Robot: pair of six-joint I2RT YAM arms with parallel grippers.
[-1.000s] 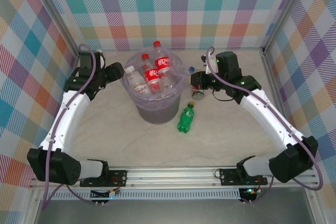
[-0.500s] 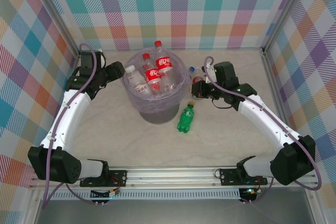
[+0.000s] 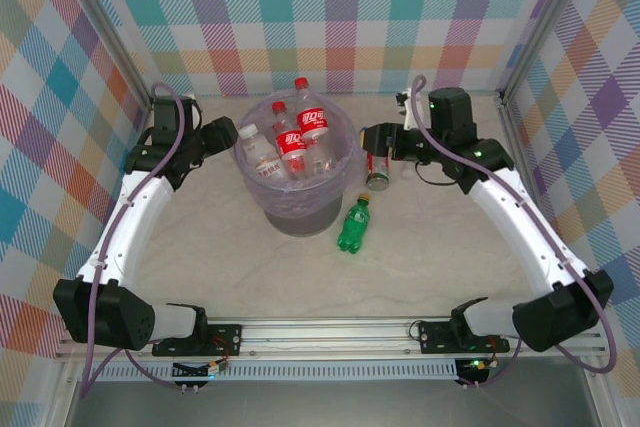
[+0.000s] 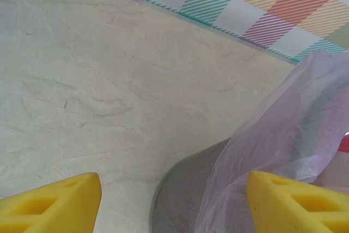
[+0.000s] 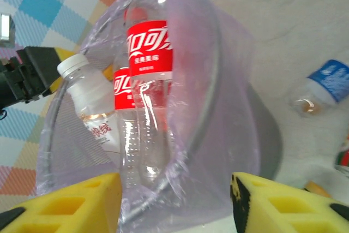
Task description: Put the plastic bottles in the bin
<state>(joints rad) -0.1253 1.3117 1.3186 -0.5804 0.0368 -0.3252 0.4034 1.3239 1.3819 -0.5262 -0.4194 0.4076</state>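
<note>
The grey bin (image 3: 300, 209) with its lavender bag stands mid-table and holds several plastic bottles, among them two red-labelled ones (image 3: 291, 140) and a white-capped one (image 3: 256, 150). In the right wrist view the bag's rim (image 5: 191, 80) is just ahead, with a red-labelled bottle (image 5: 148, 47) and the white-capped bottle (image 5: 90, 102) inside. On the table lie a green bottle (image 3: 353, 226), a red-labelled can (image 3: 378, 174) and a blue-labelled bottle (image 5: 322, 84). My right gripper (image 3: 368, 139) (image 5: 174, 200) is open and empty at the bin's right rim. My left gripper (image 3: 226, 135) (image 4: 174, 200) is open beside the bin's left wall (image 4: 191, 189).
Checked walls and metal frame posts (image 3: 520, 47) enclose the table on three sides. Bare tabletop (image 3: 240, 267) stretches in front of the bin and to its left (image 4: 82, 80). The arm bases sit on the rail (image 3: 320, 332) at the near edge.
My right gripper dipped toward the bottles right of the bin, then rose and drew back to the bin's rim, empty. The loose bottles and the left arm have stayed put.
</note>
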